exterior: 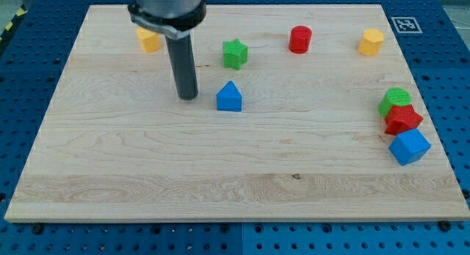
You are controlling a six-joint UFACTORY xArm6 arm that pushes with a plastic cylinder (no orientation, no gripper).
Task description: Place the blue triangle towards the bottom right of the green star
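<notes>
Blue triangle (229, 97) sits just right of my tip (189, 97), apart.

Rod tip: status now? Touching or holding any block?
No gripper, so nothing is held. My tip rests on the board, just to the view's left of the blue triangle, with a small gap; below-left of the green star.

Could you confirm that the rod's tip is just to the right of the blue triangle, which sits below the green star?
Not quite: my tip is to the view's left of the blue triangle, not its right, with a small gap between them. The camera view shows this. The rest holds: the triangle sits below the green star.
</notes>
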